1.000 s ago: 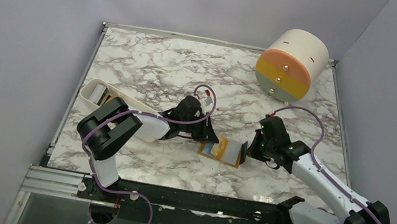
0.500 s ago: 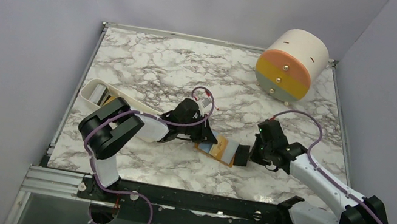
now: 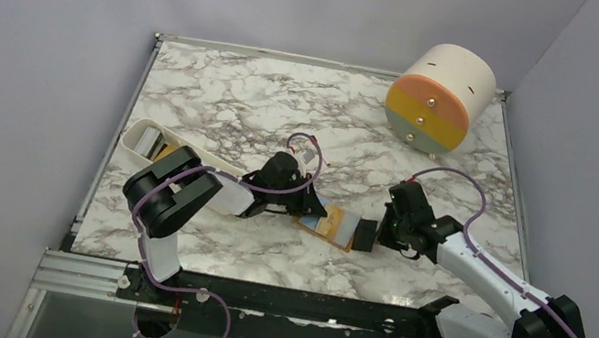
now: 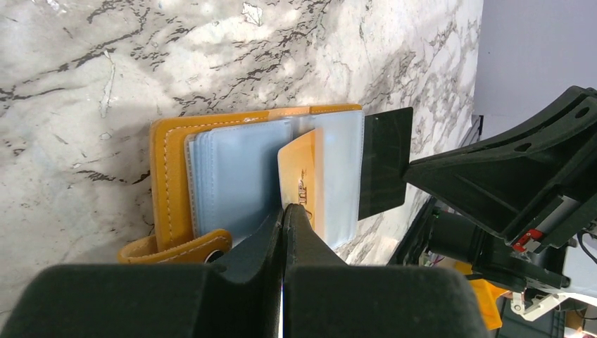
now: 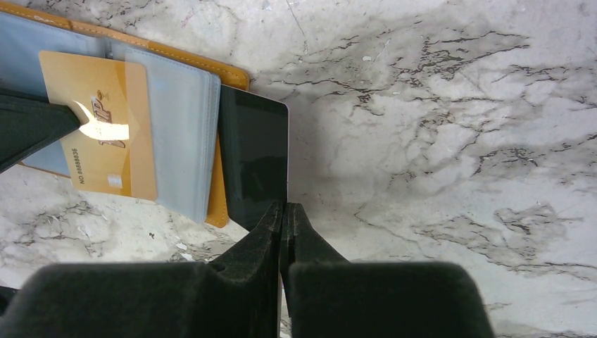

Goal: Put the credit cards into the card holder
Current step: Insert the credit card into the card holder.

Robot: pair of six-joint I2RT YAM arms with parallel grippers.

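Note:
The orange-tan card holder [image 3: 340, 225] lies open on the marble, its blue-grey sleeves [image 4: 236, 176] facing up. A golden credit card [image 4: 304, 169] is tilted, partly inside a sleeve. My left gripper [image 4: 284, 209] is shut, its tips pinching that card's near edge. A dark credit card [image 5: 253, 155] lies flat across the holder's right edge [image 5: 218, 201]. At this card's near right corner my right gripper [image 5: 284, 205] pinches it with shut tips. Both cards show face-on, but each is pinched between fingers. In the top view the left gripper [image 3: 310, 212] and right gripper [image 3: 377, 234] flank the holder.
A white oblong tray [image 3: 142, 141] with more items stands at the left, beside the left arm. A big cream-and-orange drum [image 3: 439, 96] lies at the back right corner. Grey walls close the table on three sides.
The right gripper has moved left and lower, and the dark card has gone from tilted up to flat over the holder's edge. Holder and left gripper have shifted slightly left.

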